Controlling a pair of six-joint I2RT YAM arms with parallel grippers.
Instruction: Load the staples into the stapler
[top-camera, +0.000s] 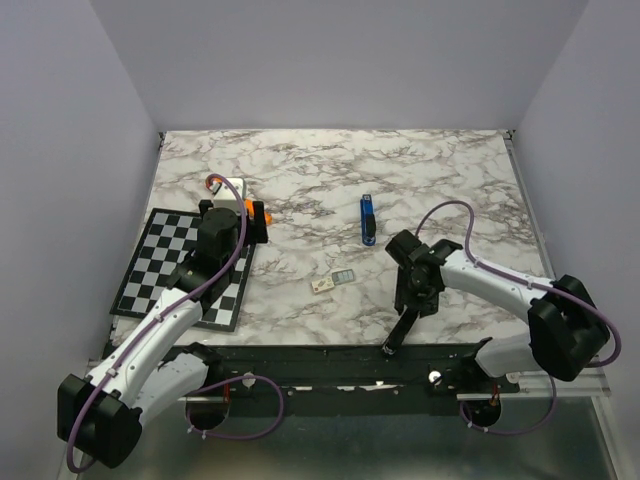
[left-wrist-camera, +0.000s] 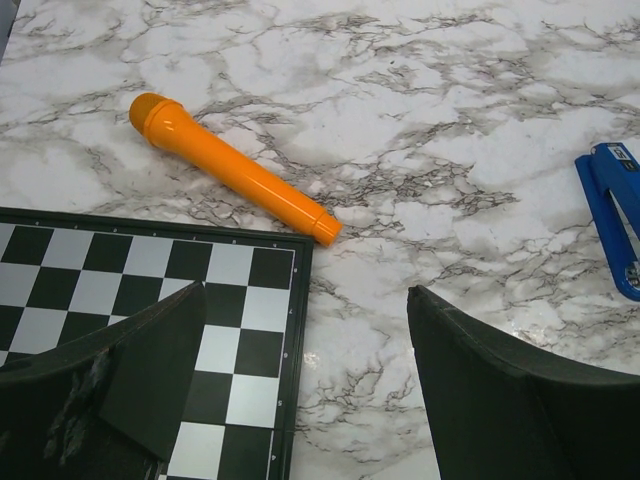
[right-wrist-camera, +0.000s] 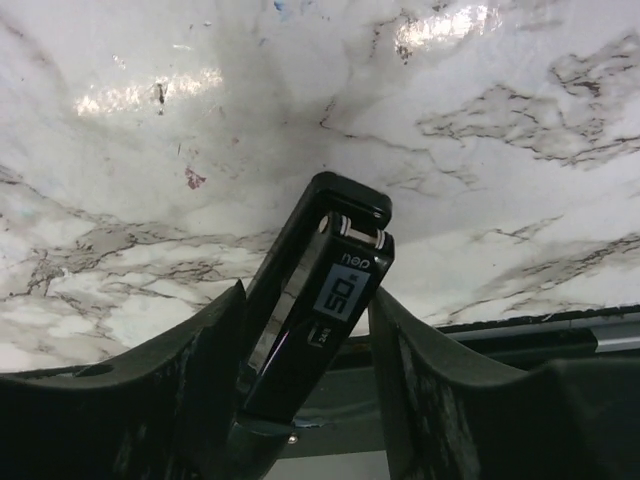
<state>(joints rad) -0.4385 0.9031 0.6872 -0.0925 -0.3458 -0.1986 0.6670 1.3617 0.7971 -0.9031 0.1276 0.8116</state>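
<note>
Loading not yet begun: the right claw clasps the black stapler, tilted nose-down at the near table edge; the staples lie loose left of it, beside a white box; the left claw gapes empty over the chessboard.

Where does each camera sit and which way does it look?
Top external: high behind the bases, looking down at the table; left arm and right arm show.
Left wrist: on the left arm, facing checkerboard, orange microphone, blue stapler; open left hand shows.
Right wrist: on the right arm, facing the table; right hand holds black stapler.
Shared: top and left wrist both see the blue stapler.
</note>
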